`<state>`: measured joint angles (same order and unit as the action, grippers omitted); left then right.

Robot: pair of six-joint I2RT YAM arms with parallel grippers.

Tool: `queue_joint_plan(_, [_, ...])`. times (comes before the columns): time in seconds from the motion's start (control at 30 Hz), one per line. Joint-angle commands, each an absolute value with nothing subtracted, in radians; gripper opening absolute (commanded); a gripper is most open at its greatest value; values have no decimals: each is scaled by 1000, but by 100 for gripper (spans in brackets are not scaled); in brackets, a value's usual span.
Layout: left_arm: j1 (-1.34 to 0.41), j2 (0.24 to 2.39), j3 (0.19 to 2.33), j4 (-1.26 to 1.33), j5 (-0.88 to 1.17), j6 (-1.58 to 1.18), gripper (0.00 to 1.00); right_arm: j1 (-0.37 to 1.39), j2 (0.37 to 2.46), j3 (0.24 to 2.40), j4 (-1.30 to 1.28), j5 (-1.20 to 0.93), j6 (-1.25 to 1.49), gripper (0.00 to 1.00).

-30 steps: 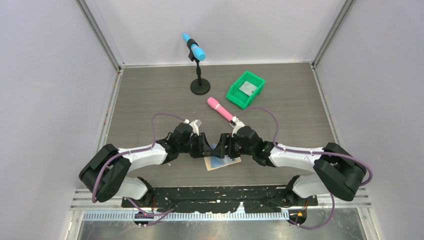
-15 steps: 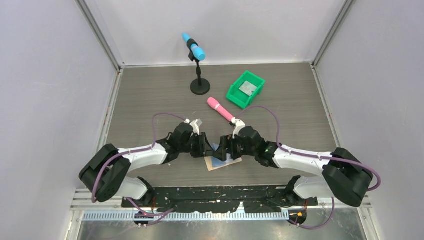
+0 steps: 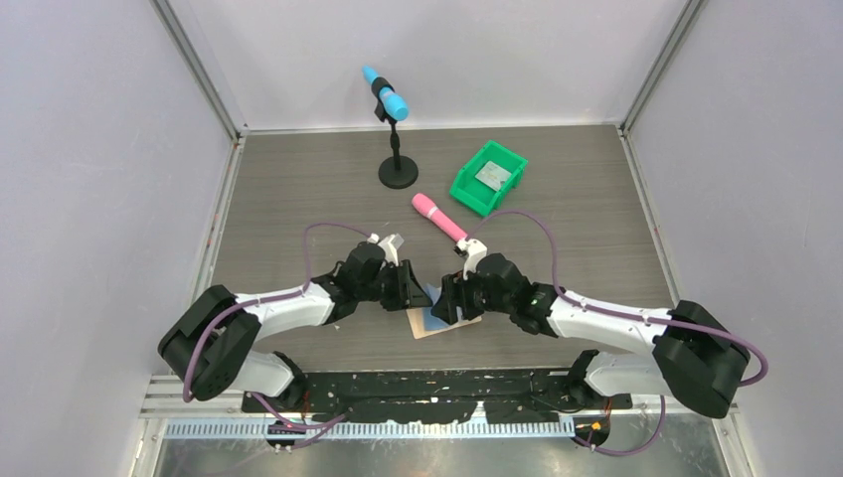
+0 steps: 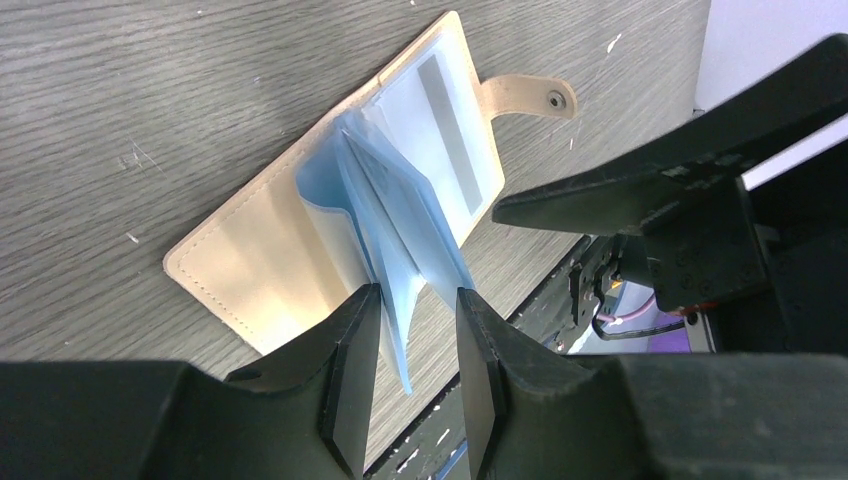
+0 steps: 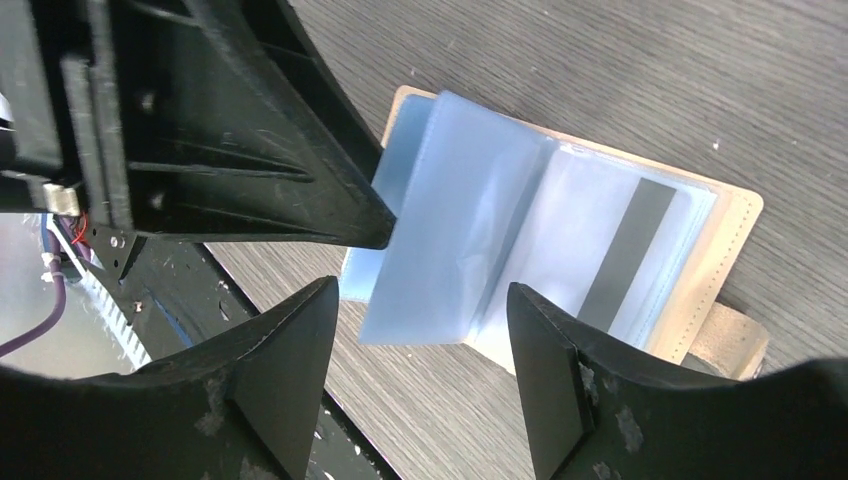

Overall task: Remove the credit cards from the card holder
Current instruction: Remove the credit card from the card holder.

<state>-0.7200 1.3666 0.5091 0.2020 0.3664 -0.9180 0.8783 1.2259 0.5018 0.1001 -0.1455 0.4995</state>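
Observation:
The tan card holder (image 3: 443, 325) lies open on the table near the front edge, its blue plastic sleeves (image 4: 395, 225) standing up. A pale card with a dark stripe (image 4: 447, 130) sits in the right-hand sleeve; it also shows in the right wrist view (image 5: 615, 255). I cannot tell a blue card apart from the sleeves. My left gripper (image 4: 413, 300) is open, with sleeve edges between its jaws, one leaning on the left finger. My right gripper (image 5: 422, 300) is open just above the sleeves, touching nothing.
A green bin (image 3: 467, 186) with a flat grey piece (image 3: 491, 175) in it stands at the back right. A pink microphone (image 3: 437, 217) lies behind the grippers. A blue microphone on a black stand (image 3: 397, 171) is at the back.
My right gripper has shifted a little over the open holder, staying at about the same height. My left gripper has barely shifted.

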Motion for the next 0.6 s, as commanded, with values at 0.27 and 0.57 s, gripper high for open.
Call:
queue_joint_plan(0.27, [-735, 1388, 559, 250, 370, -928, 36, 968, 1215, 578, 71, -31, 463, 65])
queue_joint_plan(0.57, [-738, 1386, 560, 246, 368, -928, 36, 981, 1250, 613, 33, 41, 469, 56])
